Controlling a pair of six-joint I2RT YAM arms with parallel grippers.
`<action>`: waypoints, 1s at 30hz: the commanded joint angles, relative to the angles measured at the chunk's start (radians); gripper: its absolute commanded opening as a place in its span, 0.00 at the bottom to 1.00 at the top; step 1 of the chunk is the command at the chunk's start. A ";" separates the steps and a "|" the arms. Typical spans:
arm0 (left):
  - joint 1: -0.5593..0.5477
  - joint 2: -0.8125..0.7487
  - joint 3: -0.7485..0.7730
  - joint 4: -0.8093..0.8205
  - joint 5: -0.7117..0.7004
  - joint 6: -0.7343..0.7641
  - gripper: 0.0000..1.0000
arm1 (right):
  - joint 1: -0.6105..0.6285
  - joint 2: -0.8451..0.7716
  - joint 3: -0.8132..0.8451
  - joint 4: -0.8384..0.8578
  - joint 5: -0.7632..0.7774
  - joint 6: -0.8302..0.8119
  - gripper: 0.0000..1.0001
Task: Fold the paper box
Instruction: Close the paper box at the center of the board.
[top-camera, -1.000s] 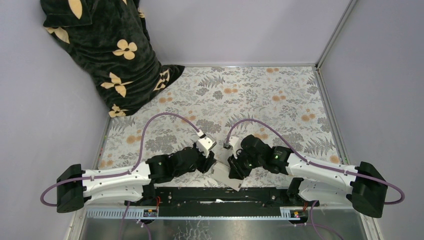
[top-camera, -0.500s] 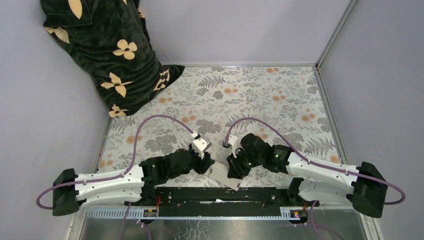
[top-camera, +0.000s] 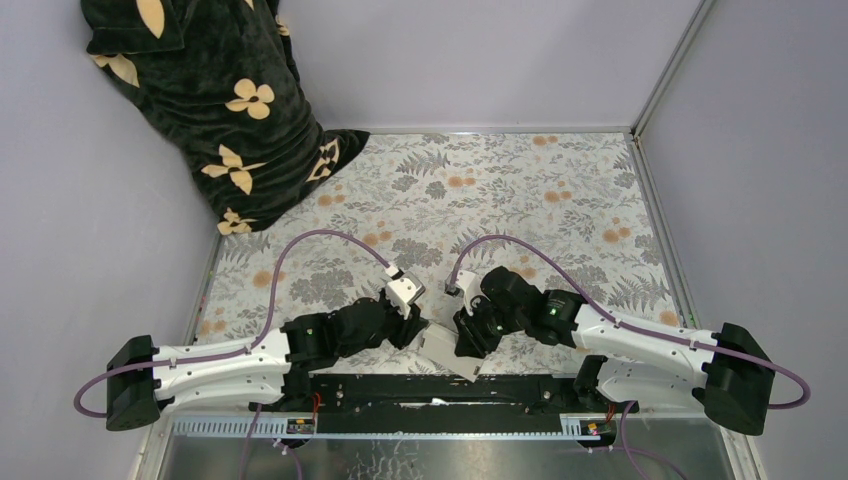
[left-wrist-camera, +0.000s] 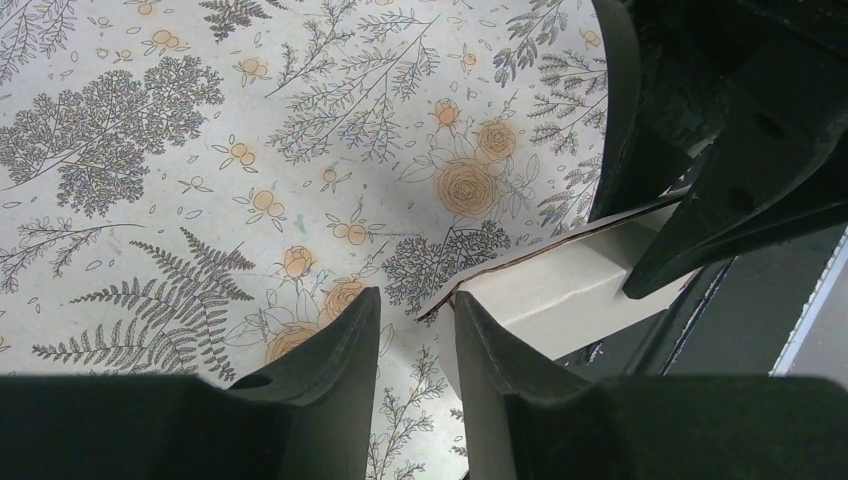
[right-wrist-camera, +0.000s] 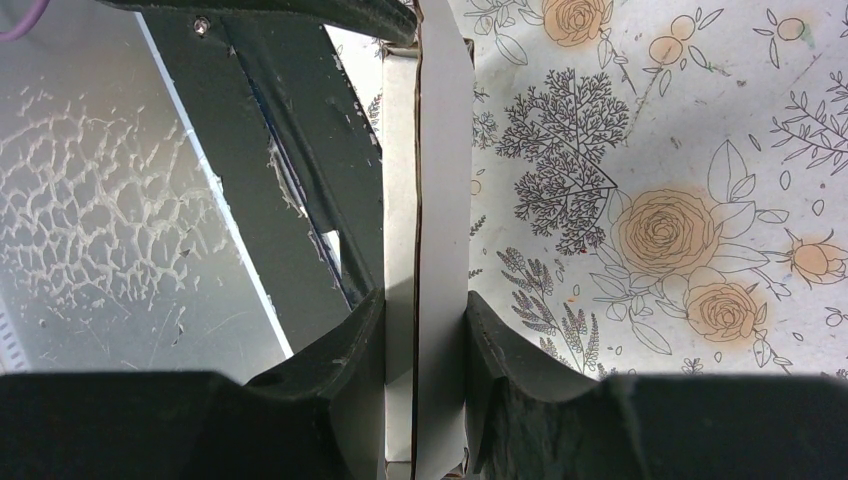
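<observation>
Paper box (top-camera: 447, 350), partly folded, is at the near edge of the flower-printed table (top-camera: 540, 190), between the two arms. The right wrist view shows the right tool (right-wrist-camera: 425, 310) clamped on its white walls, a grip the overhead view hides. The left wrist view shows the left tool (left-wrist-camera: 415, 305) narrowly parted, a card corner at its tips, nothing pinched.

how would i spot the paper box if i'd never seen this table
Look at the near edge of the flowered tablecloth, where the left hand and right hand almost meet. The paper box sits between them, pinched by the right one. It is the only plain white cardboard thing amid black metal and printed leaves.
</observation>
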 joint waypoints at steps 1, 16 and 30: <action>-0.007 -0.003 -0.003 0.045 -0.003 0.003 0.38 | 0.012 0.001 0.038 0.031 -0.033 0.007 0.07; -0.007 0.035 0.019 0.049 0.009 0.015 0.32 | 0.012 0.025 0.039 0.045 -0.049 0.012 0.07; -0.007 0.041 0.034 0.047 -0.006 0.020 0.41 | 0.012 0.028 0.039 0.041 -0.054 0.005 0.07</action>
